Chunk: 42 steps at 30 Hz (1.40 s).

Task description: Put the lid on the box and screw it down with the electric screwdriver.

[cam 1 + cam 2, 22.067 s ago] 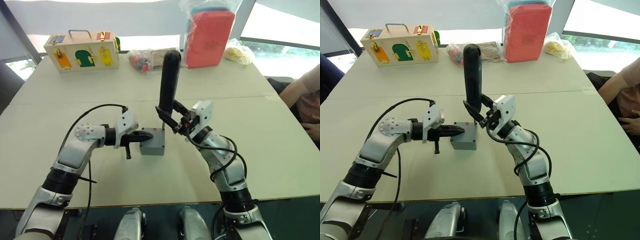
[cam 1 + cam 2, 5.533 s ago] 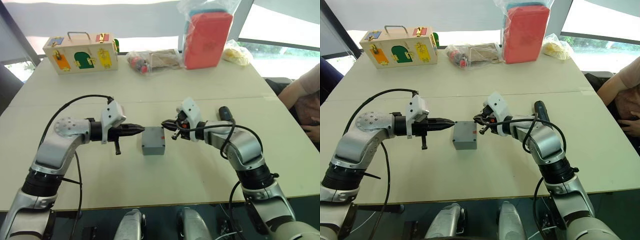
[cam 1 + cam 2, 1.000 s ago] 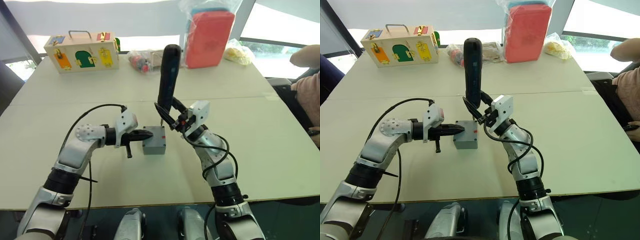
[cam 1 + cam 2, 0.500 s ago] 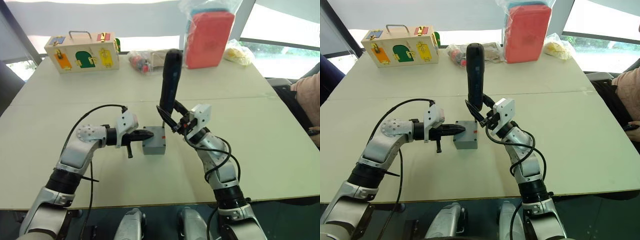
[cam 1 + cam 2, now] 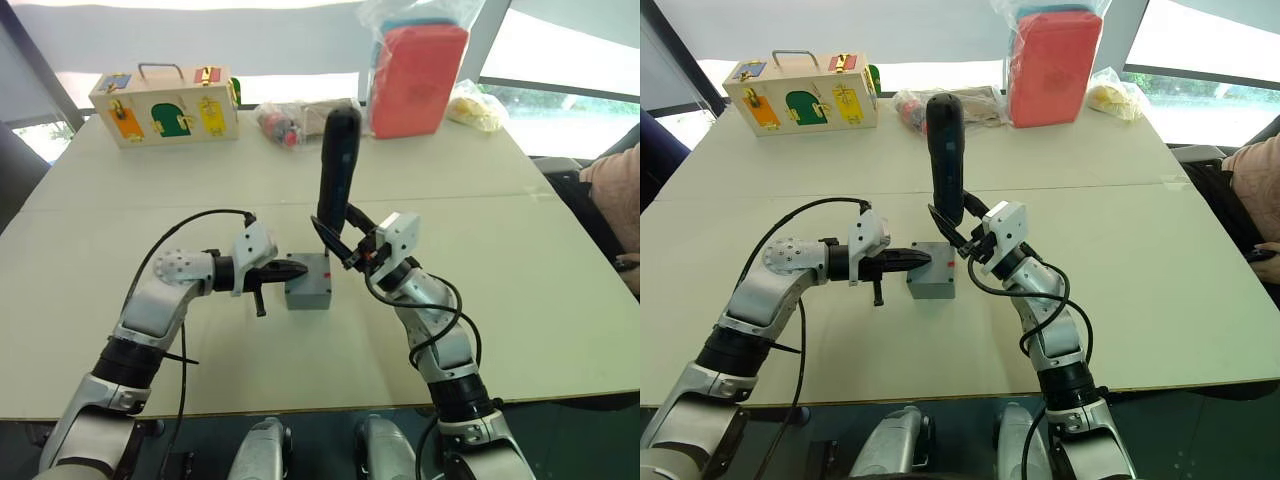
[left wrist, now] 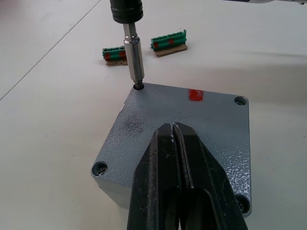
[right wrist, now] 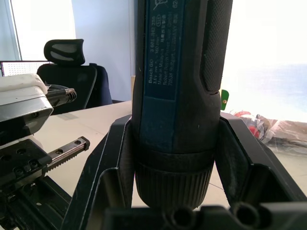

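While the left tool (image 5: 298, 268), pinched shut, presses the lid (image 6: 192, 124) onto the box (image 5: 307, 292) mid-frame, the right tool (image 5: 343, 243) grips the electric screwdriver (image 5: 338, 165). Its bit sits in a corner hole. Next, likely drive that screw fully.

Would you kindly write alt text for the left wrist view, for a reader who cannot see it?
A screwdriver bit sits upright in a corner hole of the grey lid, which is on the box. The shut left gripper rests on the lid, near a small red mark. Two green-brown pieces lie on the table beyond.
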Available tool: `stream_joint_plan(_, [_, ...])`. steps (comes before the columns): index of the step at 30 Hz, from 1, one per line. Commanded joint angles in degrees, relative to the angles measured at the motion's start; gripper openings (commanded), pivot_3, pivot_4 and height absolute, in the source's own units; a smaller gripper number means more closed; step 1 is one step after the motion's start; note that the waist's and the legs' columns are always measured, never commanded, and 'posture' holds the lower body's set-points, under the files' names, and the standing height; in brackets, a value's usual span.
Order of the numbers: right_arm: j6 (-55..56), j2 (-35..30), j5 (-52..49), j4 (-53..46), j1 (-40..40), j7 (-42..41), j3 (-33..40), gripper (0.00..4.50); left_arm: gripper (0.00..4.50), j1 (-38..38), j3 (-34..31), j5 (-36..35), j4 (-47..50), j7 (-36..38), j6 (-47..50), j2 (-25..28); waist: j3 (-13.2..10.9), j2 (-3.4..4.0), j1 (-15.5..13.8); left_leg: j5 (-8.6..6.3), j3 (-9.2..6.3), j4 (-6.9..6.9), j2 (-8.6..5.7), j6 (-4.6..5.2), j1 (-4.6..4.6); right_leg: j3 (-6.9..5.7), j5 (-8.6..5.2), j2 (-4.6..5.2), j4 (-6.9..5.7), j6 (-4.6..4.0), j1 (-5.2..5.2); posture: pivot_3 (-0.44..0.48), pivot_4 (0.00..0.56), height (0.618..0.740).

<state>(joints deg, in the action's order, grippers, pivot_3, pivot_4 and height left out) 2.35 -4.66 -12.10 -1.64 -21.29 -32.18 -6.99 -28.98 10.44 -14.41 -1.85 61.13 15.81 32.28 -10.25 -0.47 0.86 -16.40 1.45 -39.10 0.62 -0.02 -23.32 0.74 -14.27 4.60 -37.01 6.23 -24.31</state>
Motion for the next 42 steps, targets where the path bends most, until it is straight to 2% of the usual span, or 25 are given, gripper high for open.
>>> stream_joint_plan(1, [-4.08, -0.01, 1.07, 1.20, 1.89, 0.60, -2.58, 1.86, 0.00, 1.21, 1.42, 1.39, -0.86, 0.05, 0.10, -0.18, 0.15, -0.01, 0.03, 0.00, 0.00, 0.00, 0.01, 0.00, 0.01, 0.00, 0.00, 0.00, 0.00, 0.00, 0.01, 0.000, 0.150, 0.730])
stream_joint_plan(13, [-8.73, -0.36, 3.43, 1.92, 2.26, 2.90, -4.32, 1.86, 0.00, 1.51, 1.52, 2.23, -1.27, 0.38, -0.19, -0.48, 1.03, -0.14, 0.08, -0.01, 0.00, 0.10, 0.03, 0.02, 0.20, 0.00, -0.07, -0.03, 0.01, -0.07, 0.18, 0.000, 0.150, 0.730])
stream_joint_plan(19, [-9.81, -0.49, 4.32, 2.64, 2.73, 3.81, -4.59, 1.86, 0.00, 1.78, 1.57, 2.43, -1.34, 0.45, -0.29, -0.57, 1.07, -0.16, 0.10, -0.21, 0.00, 0.31, 0.09, 0.28, 1.15, -0.01, -0.37, -0.02, 0.15, -0.25, 1.10, 0.000, 0.150, 0.730])
stream_joint_plan(42, [-11.44, -1.18, 5.21, 5.32, 4.98, 7.06, -5.15, 1.86, 0.00, 2.50, 2.45, 3.32, -2.61, 0.32, -1.60, -0.65, 1.68, -0.36, 0.06, -0.21, -0.01, 0.67, 0.20, 0.28, 1.43, -0.01, -0.44, 0.01, 0.38, -0.37, 1.30, 0.000, 0.150, 0.730])
